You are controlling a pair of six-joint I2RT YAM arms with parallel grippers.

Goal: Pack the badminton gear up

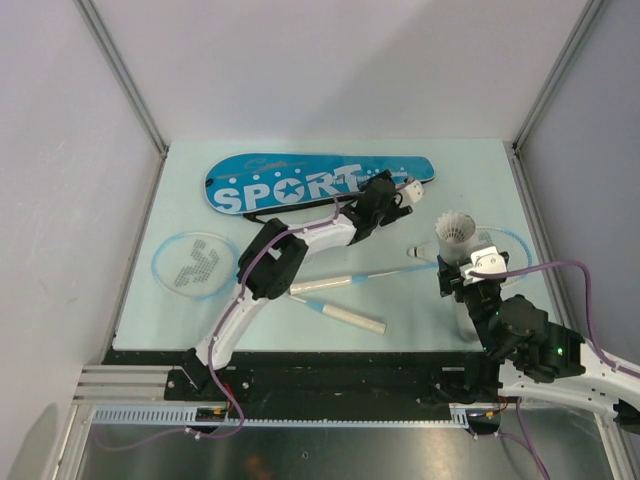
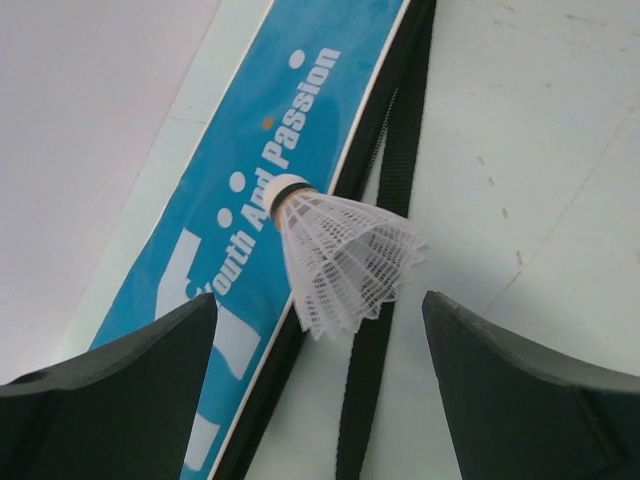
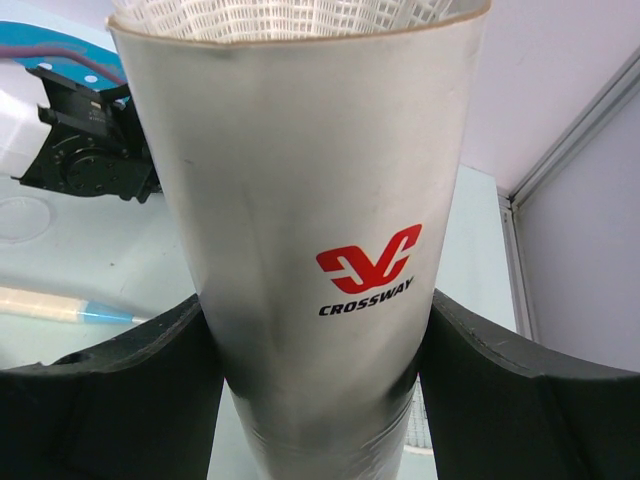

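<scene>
The loose shuttlecock [image 2: 340, 255] lies on its side at the right end of the blue racket bag [image 2: 250, 190], with its cork on the bag and its skirt over the black strap [image 2: 385, 200]. It looks feather-light and its mesh skirt would crush easily, so I judge the firm cork the place to pinch, gently. The left gripper [image 1: 398, 192] hangs just above it, fingers [image 2: 130, 380] spread wide and touching nothing. At the near right, the right gripper [image 3: 320, 330] clasps the white cardboard tube [image 3: 310, 180] upright, with its fingers against the smooth wall. A second shuttlecock [image 1: 457, 228] sits in the tube's mouth. A racket [image 1: 193, 262] lies at the left of the table [image 1: 470, 170].
</scene>
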